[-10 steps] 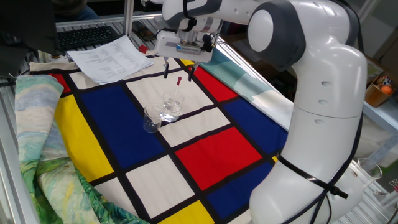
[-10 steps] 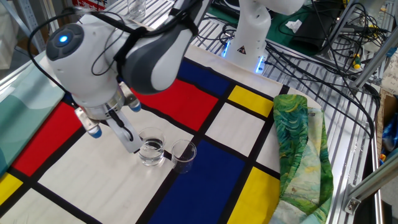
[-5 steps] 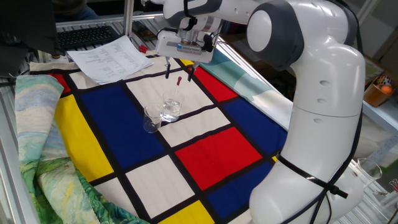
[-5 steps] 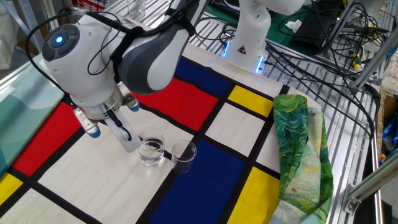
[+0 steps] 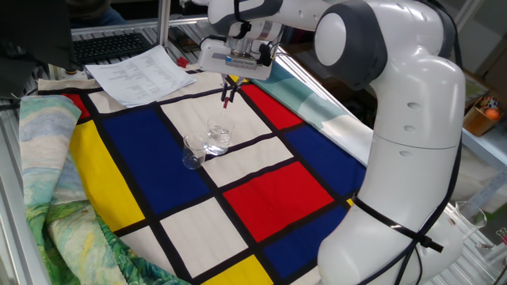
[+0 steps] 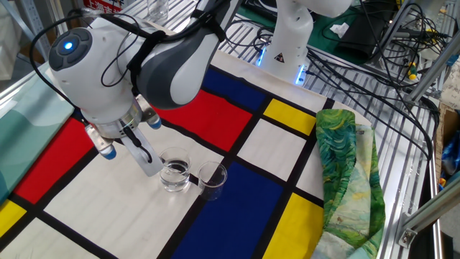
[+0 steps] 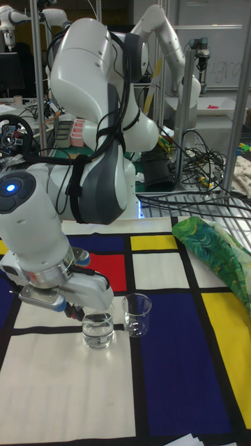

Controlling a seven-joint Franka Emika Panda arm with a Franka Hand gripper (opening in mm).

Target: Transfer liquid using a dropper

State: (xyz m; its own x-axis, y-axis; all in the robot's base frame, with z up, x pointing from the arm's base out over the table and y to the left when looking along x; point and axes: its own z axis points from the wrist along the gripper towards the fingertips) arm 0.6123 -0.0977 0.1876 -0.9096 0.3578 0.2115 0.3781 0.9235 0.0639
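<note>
Early stage, by the look of it. Pincer (image 5: 229, 96) closed on the red bulb of the dropper (image 5: 225, 117), tube angled down into the beaker holding liquid (image 5: 218, 139), around the middle of the desk (image 5: 261, 198). Second beaker (image 5: 192, 152) just beside it, apparently empty. Probably squeezing or drawing up now; carrying across and releasing still to do.

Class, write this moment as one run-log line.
phase: grasp | hand: shut on dropper bulb | dropper: leaning in beaker holding liquid | second beaker: beside it, looks empty
</note>
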